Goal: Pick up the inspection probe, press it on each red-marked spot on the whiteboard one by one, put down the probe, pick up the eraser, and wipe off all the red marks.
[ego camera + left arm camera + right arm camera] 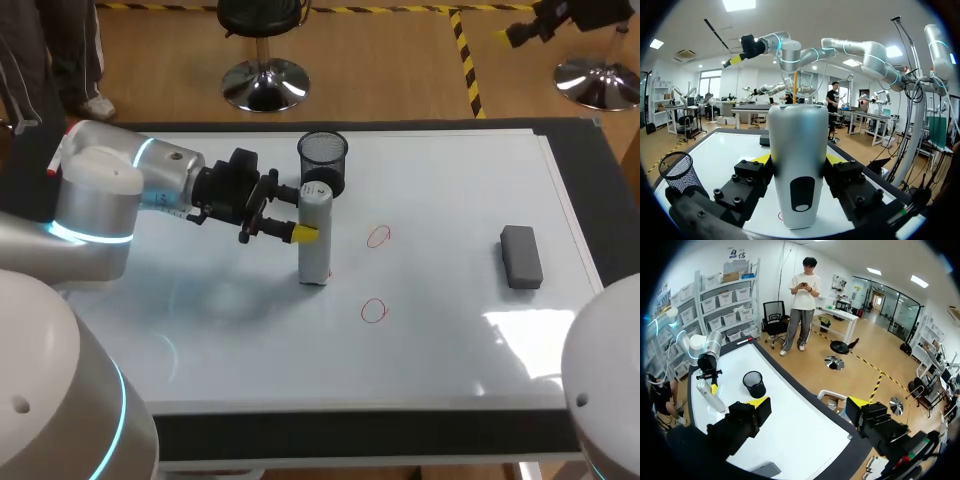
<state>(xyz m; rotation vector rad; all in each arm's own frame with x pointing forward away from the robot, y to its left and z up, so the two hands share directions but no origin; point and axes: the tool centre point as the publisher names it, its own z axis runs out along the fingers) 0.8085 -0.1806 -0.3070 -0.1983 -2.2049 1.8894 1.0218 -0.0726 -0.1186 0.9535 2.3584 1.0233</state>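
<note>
Probe [315,252] in left gripper [300,213] (apparently upright)

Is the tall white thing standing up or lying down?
Standing up: the white cylindrical probe is upright on the whiteboard, left hand gripping it.

Silver-white probe [315,255]; red marks [377,237]; grey eraser [521,257]; black mesh cup [322,155].

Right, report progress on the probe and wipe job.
Done: the probe is gripped, left pincer shut on it. In hand: it stands upright, its end on the whiteboard. Left: two red circles are unwiped, and the eraser lies untouched.
</note>
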